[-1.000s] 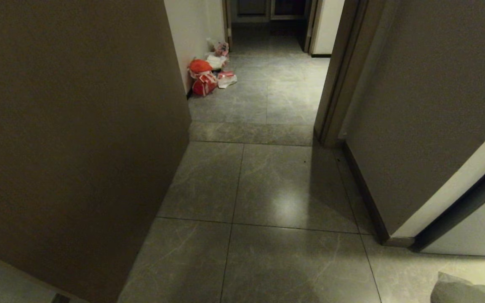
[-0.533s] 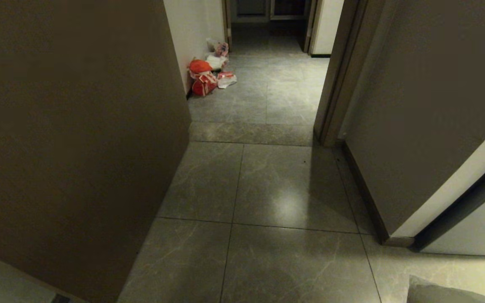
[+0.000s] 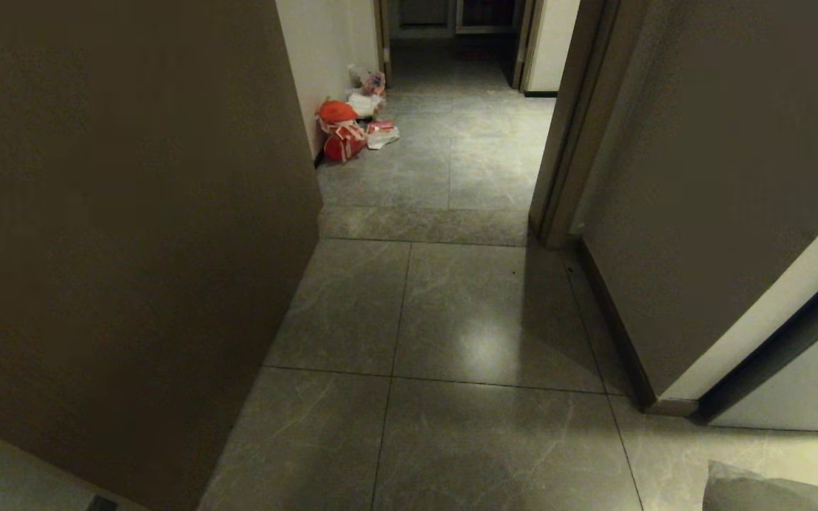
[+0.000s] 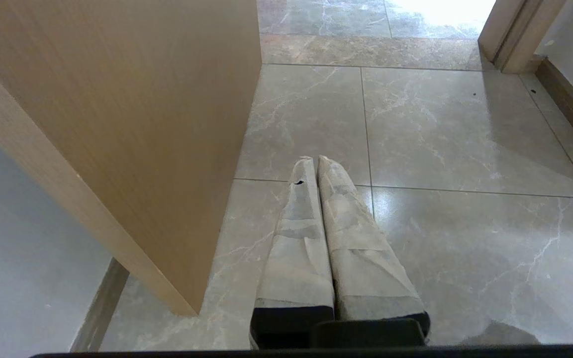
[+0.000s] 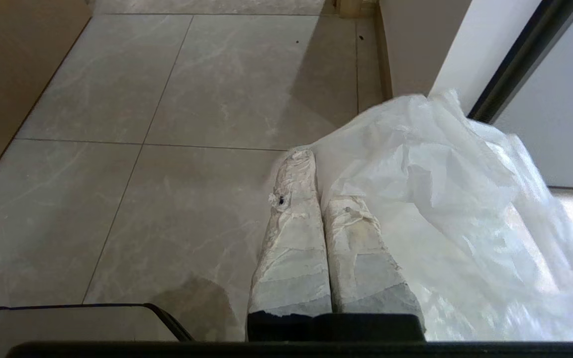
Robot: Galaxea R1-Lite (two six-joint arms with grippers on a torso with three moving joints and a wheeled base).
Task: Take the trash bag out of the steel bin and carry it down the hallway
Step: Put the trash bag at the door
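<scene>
Left claw [image 4: 316, 160] and right claw [image 5: 311, 164], long tapered fingers wrapped in whitish tape, black bases

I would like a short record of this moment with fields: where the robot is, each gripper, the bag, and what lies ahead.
place: hallway with grey marbled floor tiles and beige walls
right gripper: shut on the thin translucent-white plastic trash bag
left gripper: shut, nothing held
trash bag: hangs beside the right fingers, above the floor
ahead: red-and-white bags on the floor by the left wall
steel bin: not seen
</scene>
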